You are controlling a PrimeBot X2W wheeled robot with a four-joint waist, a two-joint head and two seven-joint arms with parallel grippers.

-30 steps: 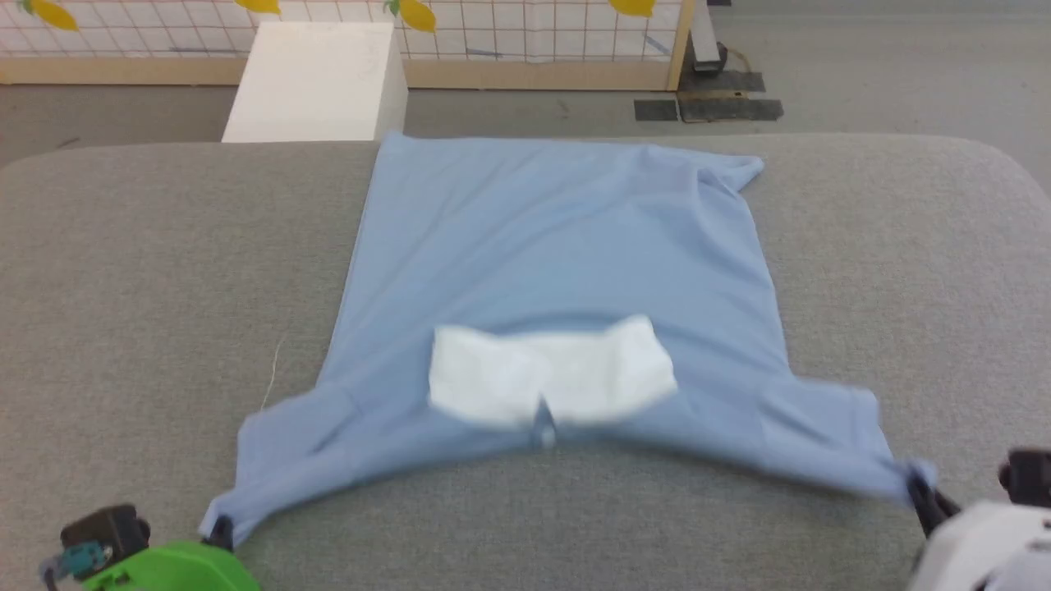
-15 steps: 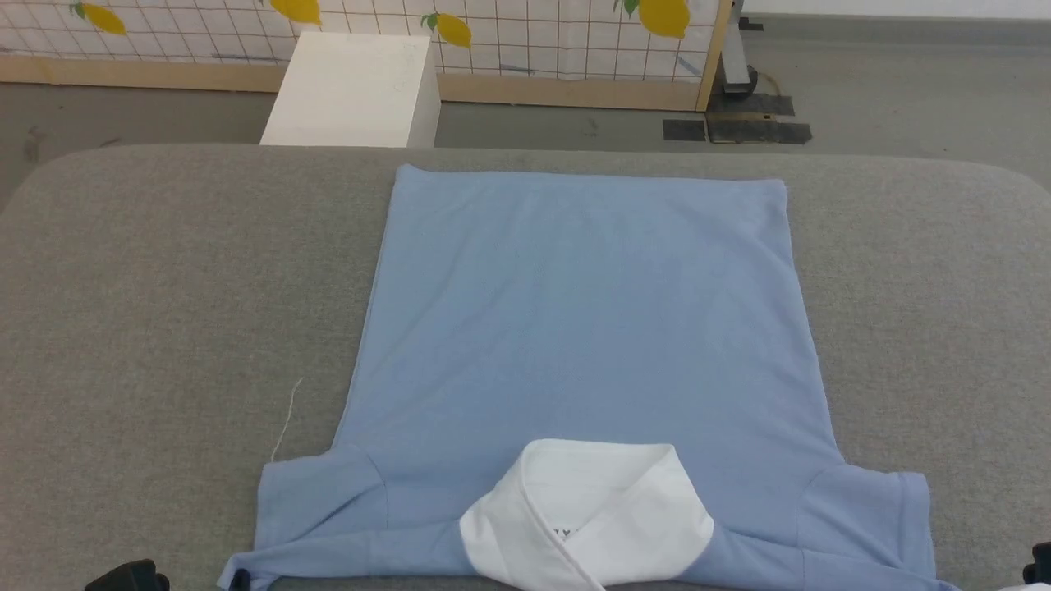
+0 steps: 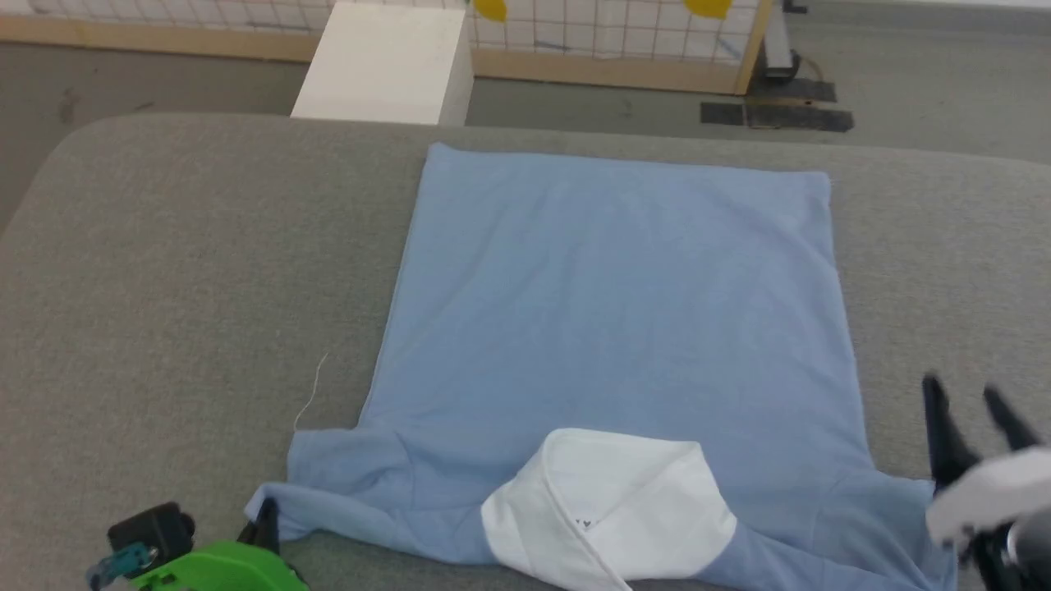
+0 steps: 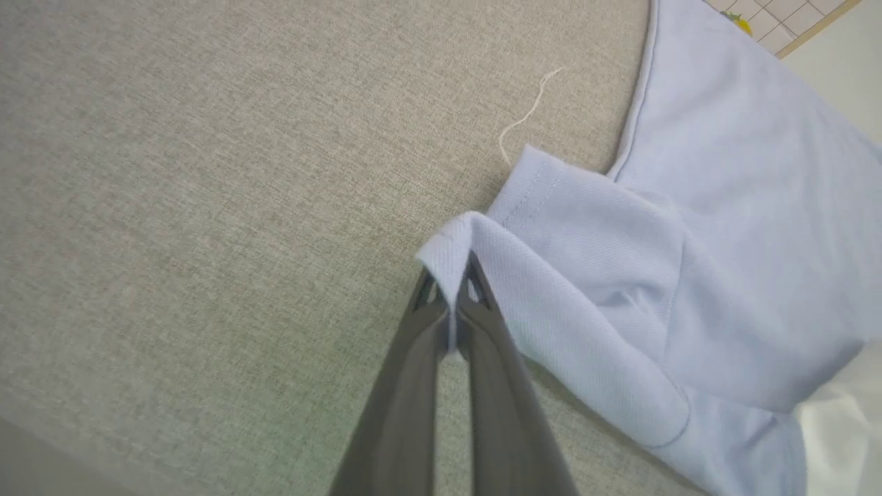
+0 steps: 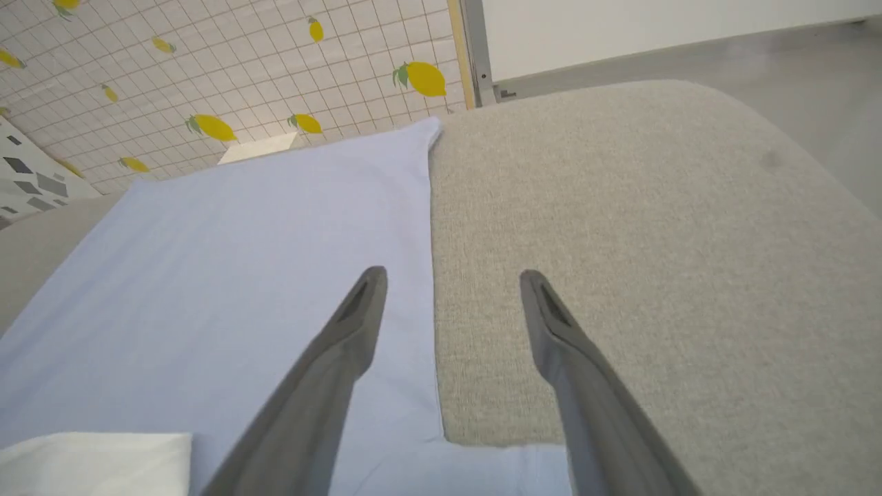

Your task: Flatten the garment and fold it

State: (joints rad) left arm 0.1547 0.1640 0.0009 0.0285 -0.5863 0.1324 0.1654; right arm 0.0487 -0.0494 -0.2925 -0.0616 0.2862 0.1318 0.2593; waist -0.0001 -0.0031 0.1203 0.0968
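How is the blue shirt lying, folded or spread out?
Spread out: the shirt lies flat and smooth on the grey surface, white collar nearest the robot, no fold yet.

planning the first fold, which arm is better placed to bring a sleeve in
Left, likely: the left pincer is shut on a sleeve tip, while the right pincer hangs open over the shirt's side edge, holding nothing.

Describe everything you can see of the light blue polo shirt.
The polo shirt is light blue knit with a white collar and short sleeves. It lies spread flat on the grey cloth surface, hem away from the robot, collar near. The left gripper is shut on the edge of the left sleeve; the right gripper hangs open over the right side edge.
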